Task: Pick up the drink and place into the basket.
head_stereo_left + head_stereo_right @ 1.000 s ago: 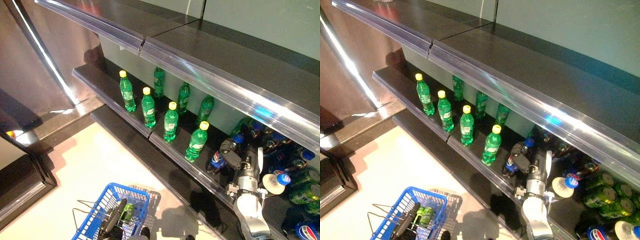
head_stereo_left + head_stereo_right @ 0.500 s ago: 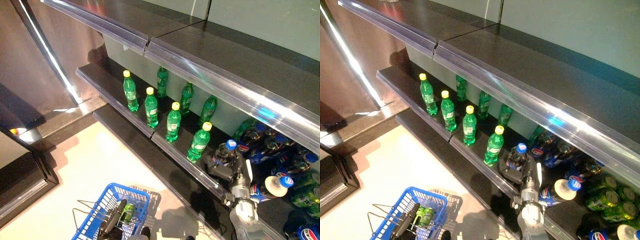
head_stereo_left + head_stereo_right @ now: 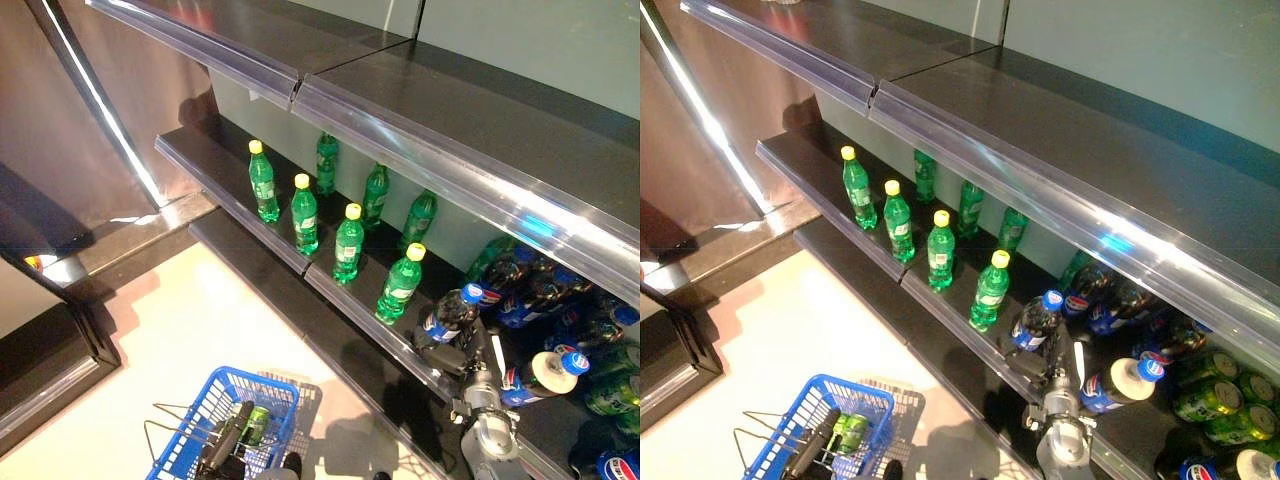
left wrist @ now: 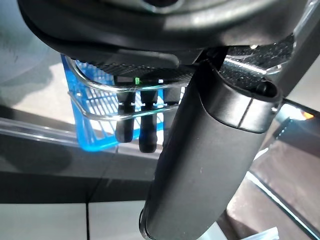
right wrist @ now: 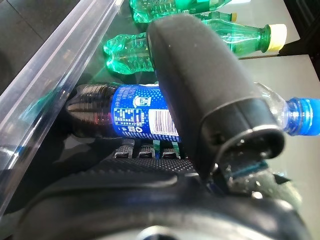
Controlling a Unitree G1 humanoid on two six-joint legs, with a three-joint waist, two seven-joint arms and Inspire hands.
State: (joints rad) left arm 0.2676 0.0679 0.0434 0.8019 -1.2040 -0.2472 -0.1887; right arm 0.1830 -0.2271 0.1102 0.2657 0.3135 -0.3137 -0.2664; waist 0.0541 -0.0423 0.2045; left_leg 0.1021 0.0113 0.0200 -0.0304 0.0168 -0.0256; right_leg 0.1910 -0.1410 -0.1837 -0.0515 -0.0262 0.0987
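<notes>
The cola bottle (image 3: 448,316), dark with a blue cap and blue label, sits at the front edge of the lower shelf (image 3: 330,290), with the right hand (image 3: 452,350) open around it, just beside the nearest green bottle (image 3: 399,285). In the left eye view, more green bottles with yellow caps stand in a row along that shelf, cola bottles and cans crowd the shelf beyond this one, and another cola bottle (image 3: 540,377) stands upright next to the arm. The blue basket (image 3: 190,440) hangs low over the floor, well apart from the shelf, with a green can (image 3: 256,424) already inside.

The right eye view shows the same scene, with the bottle upright, cap up and away from the hand.

The left wrist view shows the left hand (image 4: 210,150) curled round the basket's wire handles, blue mesh below.

The right wrist view shows the thumb across the bottle's label; a barcode and fine print are visible but too small to read.

The bottle looks full, so fairly heavy, with smooth plastic that could slip; the labelled mid-body seems the firmest place to hold it.
</notes>
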